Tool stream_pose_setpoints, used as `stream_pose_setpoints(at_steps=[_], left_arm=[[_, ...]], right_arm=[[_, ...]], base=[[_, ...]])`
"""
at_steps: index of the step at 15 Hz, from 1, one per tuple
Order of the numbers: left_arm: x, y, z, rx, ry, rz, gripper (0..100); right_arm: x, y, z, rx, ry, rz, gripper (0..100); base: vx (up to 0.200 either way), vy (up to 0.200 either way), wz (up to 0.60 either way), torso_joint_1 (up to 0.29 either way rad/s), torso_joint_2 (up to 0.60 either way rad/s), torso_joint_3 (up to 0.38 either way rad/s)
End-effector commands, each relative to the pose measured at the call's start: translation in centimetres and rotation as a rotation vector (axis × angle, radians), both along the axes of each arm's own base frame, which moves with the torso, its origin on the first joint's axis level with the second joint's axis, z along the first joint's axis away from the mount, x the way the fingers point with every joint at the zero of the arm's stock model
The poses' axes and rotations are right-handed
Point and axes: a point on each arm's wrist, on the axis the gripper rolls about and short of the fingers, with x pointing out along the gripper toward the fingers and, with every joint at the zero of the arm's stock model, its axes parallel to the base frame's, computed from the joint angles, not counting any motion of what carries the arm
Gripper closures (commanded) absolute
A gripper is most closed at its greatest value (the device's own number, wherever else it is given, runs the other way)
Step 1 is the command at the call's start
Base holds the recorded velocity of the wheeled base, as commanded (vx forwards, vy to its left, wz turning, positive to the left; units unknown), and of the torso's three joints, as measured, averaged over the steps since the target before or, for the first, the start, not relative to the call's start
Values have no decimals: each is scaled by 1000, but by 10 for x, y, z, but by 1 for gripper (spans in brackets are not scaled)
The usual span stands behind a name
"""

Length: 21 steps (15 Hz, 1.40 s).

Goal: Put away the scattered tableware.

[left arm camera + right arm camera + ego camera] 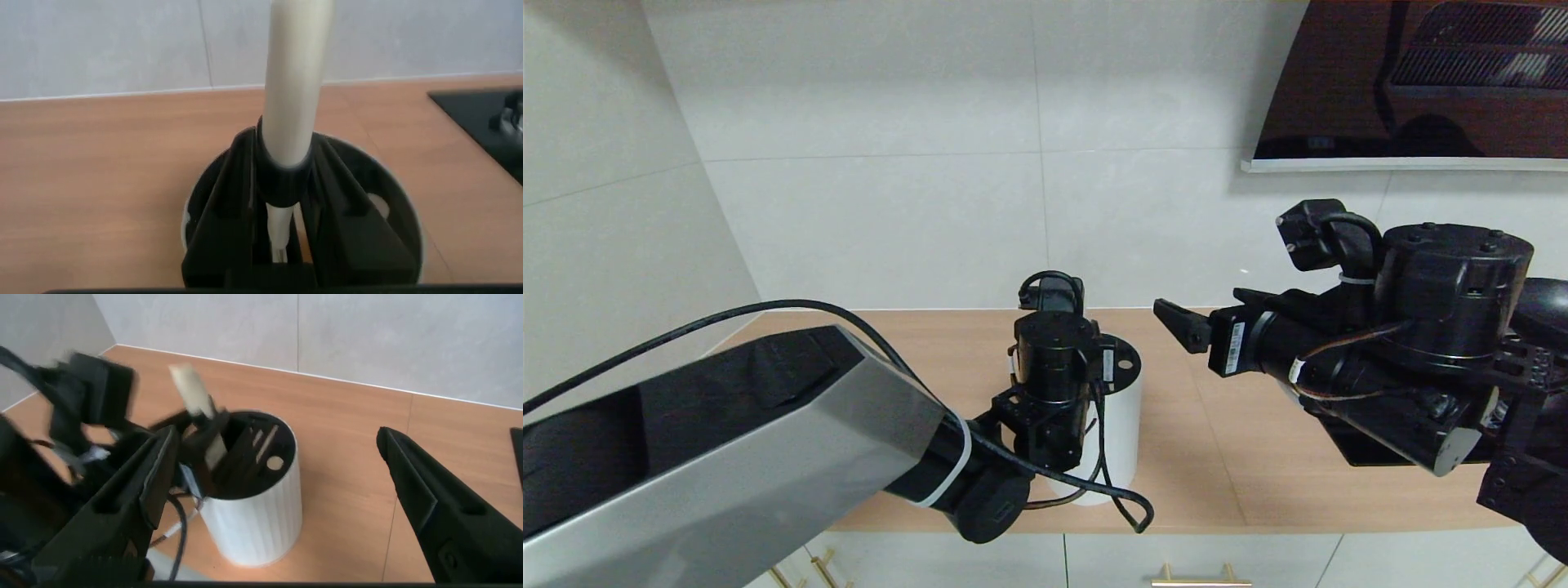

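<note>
Wooden counter (pixel 1241 457), cream utensil (pixel 290 82), tip hidden inside holder (pixel 253 514)

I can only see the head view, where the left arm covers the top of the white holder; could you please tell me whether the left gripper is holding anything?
Observer: The left gripper is releasing a cream-handled utensil, directly above the holder.
Operator: Thank you. Is its lower end inside the holder?
Observer: It appears to dip into the black slotted top, though the tip itself is hidden.
Operator: And how is the right gripper?
Observer: The right gripper is open wide and empty, apart from the holder.
</note>
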Motion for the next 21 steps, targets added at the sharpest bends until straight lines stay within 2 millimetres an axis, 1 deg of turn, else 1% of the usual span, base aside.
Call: stream_pose_setpoints(at_steps=[1,5,7,8,9,10,11,12,13,14,15,16,17,18,19,20,21], left_arm=[[0,0,1,-4,-4,1,0],[0,0,3,-10,-7,1,0],[-1,1,9,-25,-18,1,0],[-5,9,33,-68,-66,21,0],[-10,24,59,-111,-114,38,0],[-15,33,73,-130,-137,42,0],[-34,57,104,-164,-182,-1,0],[-44,67,113,-172,-196,-40,0],[-63,86,129,-183,-222,-109,0],[-76,98,139,-190,-248,-149,0],[-85,106,147,-197,-266,-169,0],[-104,124,154,-196,-283,-199,0],[-114,137,154,-169,-278,-201,0],[-126,153,153,-163,-284,-180,0],[-140,169,152,-160,-292,-156,0],[-153,180,151,-155,-302,-145,0],[-171,200,143,-105,-293,-100,0]], right_arm=[[0,0,0,0,0,1,0],[0,0,0,1,-1,1,0],[0,0,0,1,-1,1,0],[-1,-1,2,6,-7,1,0],[-1,-3,5,16,-14,-7,0],[0,-6,7,21,-20,-18,0],[4,-12,9,25,-26,-42,0],[5,-14,10,26,-27,-52,0],[6,-19,12,30,-32,-65,0],[4,-23,15,32,-41,-75,0],[1,-27,18,30,-48,-79,0],[-14,-39,25,18,-82,-81,0],[-24,-52,29,-6,-111,-95,0],[-33,-65,28,-27,-123,-111,0],[-47,-79,26,-41,-139,-128,0],[-61,-89,24,-38,-148,-127,0],[-94,-111,22,-16,-186,-131,0]], base=[[0,0,0,0,0,0],[0,0,0,0,0,0],[0,0,0,0,0,0],[0,0,0,0,0,0],[0,0,0,0,0,0],[0,0,0,0,0,0],[0,0,0,0,0,0],[0,0,0,0,0,0],[0,0,0,0,0,0],[0,0,0,0,0,0],[0,0,0,0,0,0],[0,0,0,0,0,0],[0,0,0,0,0,0],[0,0,0,0,0,0],[0,0,0,0,0,0],[0,0,0,0,0,0],[0,0,0,0,0,0]])
